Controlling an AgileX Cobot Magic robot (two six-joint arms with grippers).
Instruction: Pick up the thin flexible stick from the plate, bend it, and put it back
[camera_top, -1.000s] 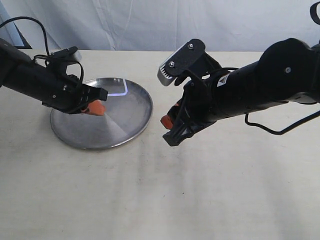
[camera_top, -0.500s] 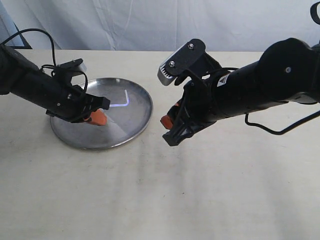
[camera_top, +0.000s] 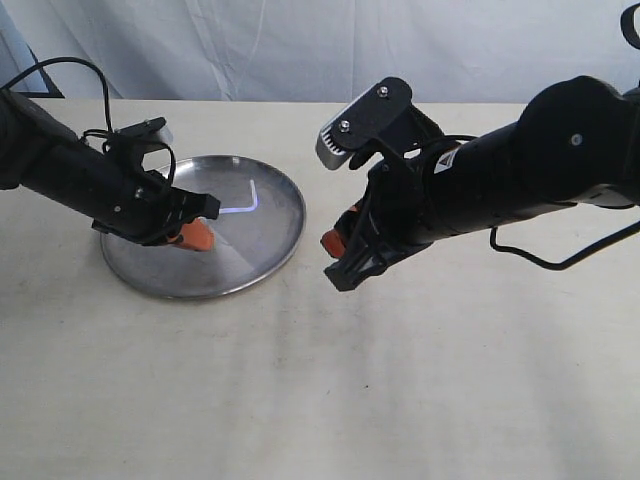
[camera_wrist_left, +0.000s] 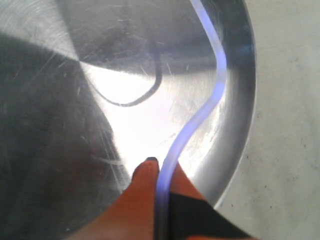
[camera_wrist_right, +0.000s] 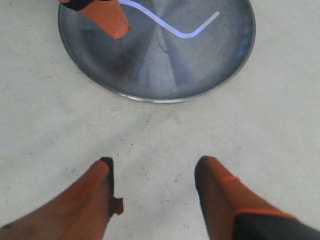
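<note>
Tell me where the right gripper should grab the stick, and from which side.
Grip the stick by its short free leg past the bend, opposite the end the left gripper pinches. Bring the open right gripper in from its own side, over the plate rim, jaws across that leg. Its shadow lies apart, so it likely hangs clear.

A pale cream table (camera_top: 300, 400), slightly stained and perhaps covered with a cloth, carries one round shiny metal plate (camera_top: 240, 258), lying flat toward its far left part.

No legible text; arm sticker (camera_top: 445, 161) unreadable, perhaps warning.
</note>
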